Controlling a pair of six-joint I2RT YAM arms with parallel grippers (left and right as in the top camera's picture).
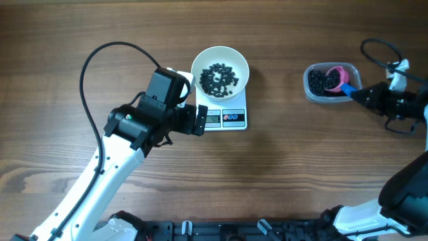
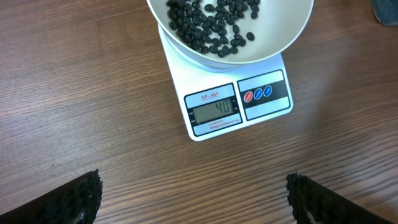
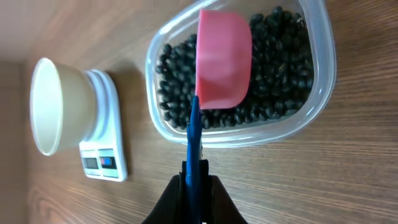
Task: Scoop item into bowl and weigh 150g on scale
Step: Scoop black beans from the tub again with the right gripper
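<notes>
The white bowl (image 1: 220, 69) stands on the white scale (image 1: 226, 118) and holds a small heap of black beans (image 1: 218, 77). In the left wrist view the scale (image 2: 236, 106) shows its display lit. My left gripper (image 1: 200, 120) hovers just left of the scale's display, open and empty; its fingertips (image 2: 84, 196) frame bare wood. My right gripper (image 1: 358, 96) is shut on the blue handle (image 3: 193, 146) of a pink scoop (image 3: 222, 59). The scoop sits over the beans (image 3: 273, 68) in the clear tub (image 1: 330, 83).
The clear tub (image 3: 314, 112) sits at the table's right, well apart from the scale. A black cable (image 1: 100, 60) loops over the left arm. Bare wooden table lies between scale and tub.
</notes>
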